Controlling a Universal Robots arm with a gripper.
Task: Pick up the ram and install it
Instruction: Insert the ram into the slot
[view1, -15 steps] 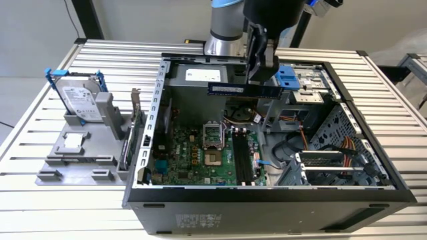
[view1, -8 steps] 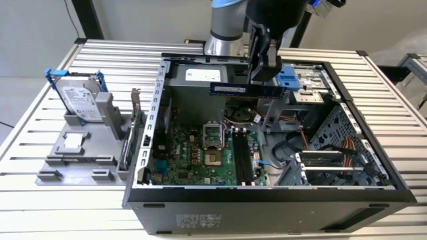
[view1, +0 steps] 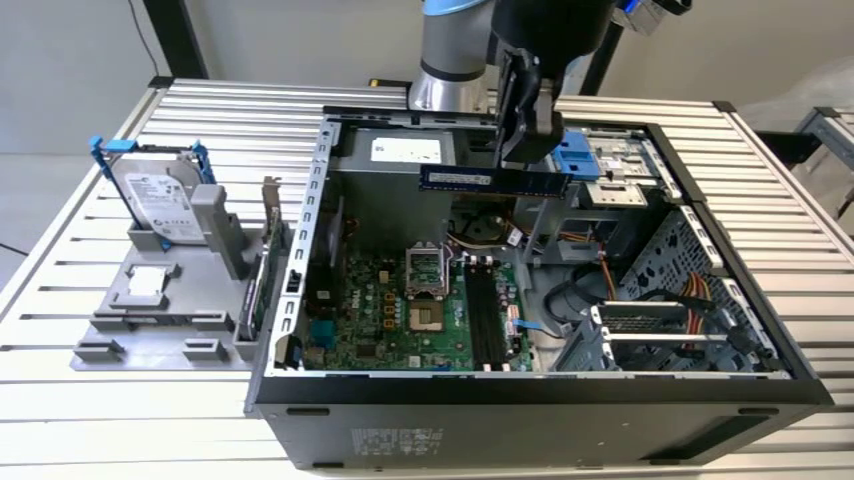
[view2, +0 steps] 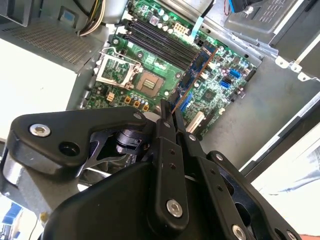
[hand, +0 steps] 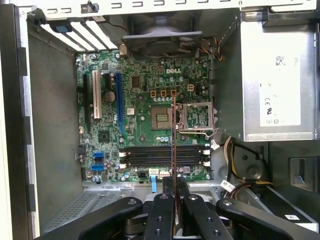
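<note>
The ram (view1: 507, 180), a long, thin dark-blue strip with black chips, hangs level in the air above the open case (view1: 534, 400), clamped at its upper edge between the closed fingers of the black tool (view1: 523, 165) and clear of everything below it. At the exterior view's left, on the ribbed metal table (view1: 80, 420), a grey moulded holder (view1: 147, 320) carries a silver boxy hard drive (view1: 163, 205) standing upright in blue rails. To its right lies the dark, sheet-metal case, side open; inside it the large green motherboard (view1: 387, 310) lies flat, with a square metal-framed processor socket (view1: 424, 270) and, just beside that, a row of long black memory slots (view1: 483, 320). In both wrist views the ram (hand: 173, 140) (view2: 195, 70) appears edge-on as a thin line running out from the tool (hand: 173, 185) (view2: 170, 112), crosswise to the slots. A silver box-shaped power supply (hand: 275, 80) fills one corner of the case.
</note>
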